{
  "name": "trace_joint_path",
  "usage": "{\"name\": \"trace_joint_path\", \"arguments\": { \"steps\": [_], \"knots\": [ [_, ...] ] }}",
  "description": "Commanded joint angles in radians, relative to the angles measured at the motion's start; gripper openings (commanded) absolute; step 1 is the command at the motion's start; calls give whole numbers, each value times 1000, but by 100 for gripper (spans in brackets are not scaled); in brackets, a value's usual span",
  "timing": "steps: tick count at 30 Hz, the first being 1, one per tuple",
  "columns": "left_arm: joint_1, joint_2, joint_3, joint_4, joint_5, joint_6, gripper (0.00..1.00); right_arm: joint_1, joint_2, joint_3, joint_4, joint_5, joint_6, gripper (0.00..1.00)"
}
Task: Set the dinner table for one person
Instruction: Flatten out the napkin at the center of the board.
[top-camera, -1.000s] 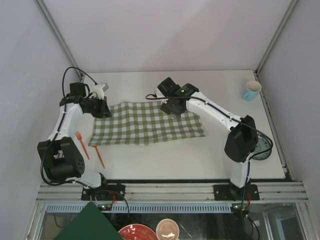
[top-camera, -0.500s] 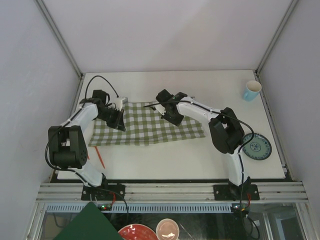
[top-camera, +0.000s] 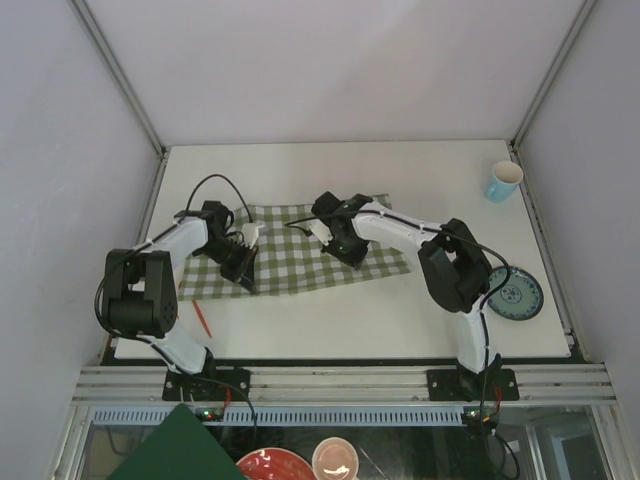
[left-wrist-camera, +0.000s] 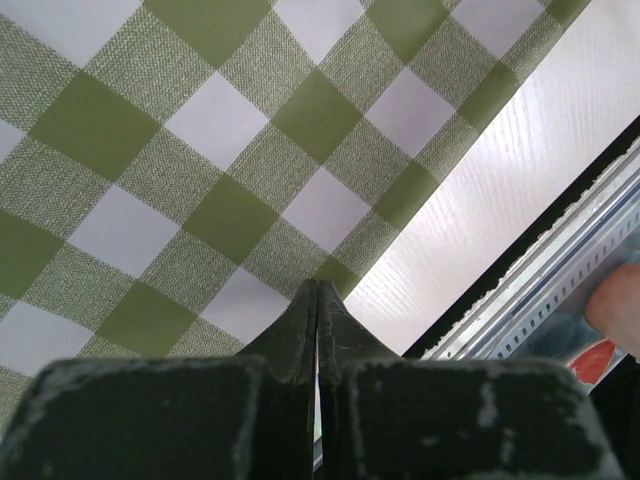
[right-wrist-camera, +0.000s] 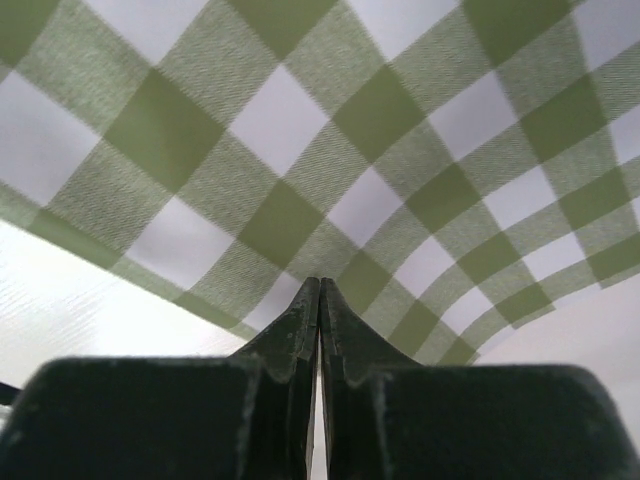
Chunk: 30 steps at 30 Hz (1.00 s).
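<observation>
A green-and-white checked cloth (top-camera: 300, 262) lies spread on the off-white dinner table (top-camera: 400, 320). My left gripper (top-camera: 245, 272) is shut, its tips down on the cloth's near left part. In the left wrist view the shut jaws (left-wrist-camera: 317, 285) touch the cloth (left-wrist-camera: 200, 150) close to its edge, with bare table (left-wrist-camera: 520, 150) beyond. My right gripper (top-camera: 345, 250) is shut too, resting on the cloth's middle right. In the right wrist view its tips (right-wrist-camera: 319, 282) meet the cloth (right-wrist-camera: 380, 120), which lies wavy there. I see no fabric between either pair of fingers.
A light blue cup (top-camera: 505, 181) stands at the far right corner. A patterned plate (top-camera: 514, 293) lies at the right edge, partly behind the right arm. An orange utensil (top-camera: 201, 318) lies near the left arm. A red bowl (top-camera: 268, 465) sits below the table's front rail.
Both arms swept toward the near side across the cloth. The right gripper, open a second ago, has closed. The left stayed shut.
</observation>
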Motion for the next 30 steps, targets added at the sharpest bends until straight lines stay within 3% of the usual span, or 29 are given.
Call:
{"name": "trace_joint_path", "arguments": {
  "steps": [1,22,30],
  "knots": [
    [-6,-31,-16,-21,-13,35,0,29,-64,-24,0,-29,31,0],
    [-32,-4,-11,-153,-74,134,0,54,-85,-128,22,-63,44,0],
    [-35,-63,1,-101,-115,104,0,51,-104,-139,25,-68,42,0]
  ]
}}
